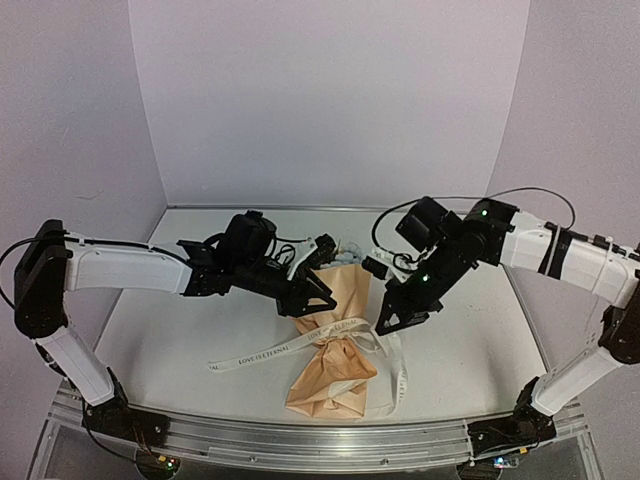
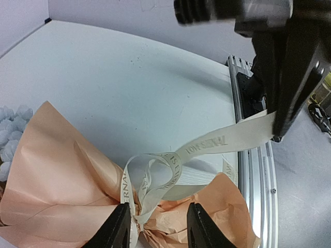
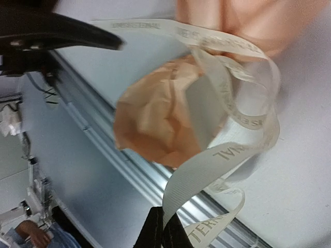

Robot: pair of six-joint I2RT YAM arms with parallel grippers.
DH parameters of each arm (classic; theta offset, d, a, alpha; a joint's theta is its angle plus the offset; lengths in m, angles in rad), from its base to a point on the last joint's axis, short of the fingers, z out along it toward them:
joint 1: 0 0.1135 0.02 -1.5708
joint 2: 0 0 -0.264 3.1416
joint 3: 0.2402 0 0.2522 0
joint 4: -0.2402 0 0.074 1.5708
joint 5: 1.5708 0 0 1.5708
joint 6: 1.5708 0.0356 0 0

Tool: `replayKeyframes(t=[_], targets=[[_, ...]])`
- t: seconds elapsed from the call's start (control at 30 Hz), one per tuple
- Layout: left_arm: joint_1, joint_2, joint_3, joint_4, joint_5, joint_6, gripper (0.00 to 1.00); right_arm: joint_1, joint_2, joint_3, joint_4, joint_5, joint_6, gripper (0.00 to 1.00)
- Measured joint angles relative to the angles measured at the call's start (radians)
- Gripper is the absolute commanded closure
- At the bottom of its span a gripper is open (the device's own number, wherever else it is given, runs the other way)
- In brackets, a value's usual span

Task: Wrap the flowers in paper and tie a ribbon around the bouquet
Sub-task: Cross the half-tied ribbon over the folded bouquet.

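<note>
The bouquet (image 1: 330, 345) lies in mid-table: peach paper (image 2: 57, 181) cinched narrow, with pale blue flowers (image 2: 9, 129) at its wide far end. The cream ribbon (image 2: 160, 168) is looped round the neck, and one lettered tail (image 1: 250, 355) trails left. My left gripper (image 2: 159, 209) stands open above the knot, its fingers clear of the ribbon. My right gripper (image 3: 163, 223) is shut on the other ribbon strand (image 3: 227, 152) and holds it raised to the right of the neck (image 1: 385, 322). The stems are hidden in the paper.
An aluminium rail (image 1: 300, 440) runs along the table's near edge, just beyond the bouquet's narrow end (image 3: 150, 119). A loose ribbon loop (image 1: 400, 375) lies right of the bouquet. The two grippers hang close together over the cinch.
</note>
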Motion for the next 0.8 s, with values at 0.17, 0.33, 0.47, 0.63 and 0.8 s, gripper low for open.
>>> replayKeyframes(t=[0.17,0.33,0.47,0.63,0.8], targets=[[-0.023,-0.061,-0.104,0.155,-0.011,0.072,0.58,0.000,0.063,0.188,-0.093,-0.173,-0.010,1.00],[-0.071,-0.061,-0.124,0.234,-0.016,0.126,0.55,0.000,0.146,0.263,-0.132,-0.259,0.006,1.00],[-0.096,-0.061,-0.128,0.272,-0.006,0.138,0.53,0.000,0.167,0.275,-0.159,-0.264,0.021,1.00],[-0.108,-0.064,-0.180,0.325,0.003,0.123,0.52,-0.007,0.168,0.301,-0.171,-0.246,0.039,1.00],[-0.122,-0.067,-0.222,0.342,-0.001,0.100,0.51,-0.020,0.173,0.310,-0.179,-0.227,0.064,1.00]])
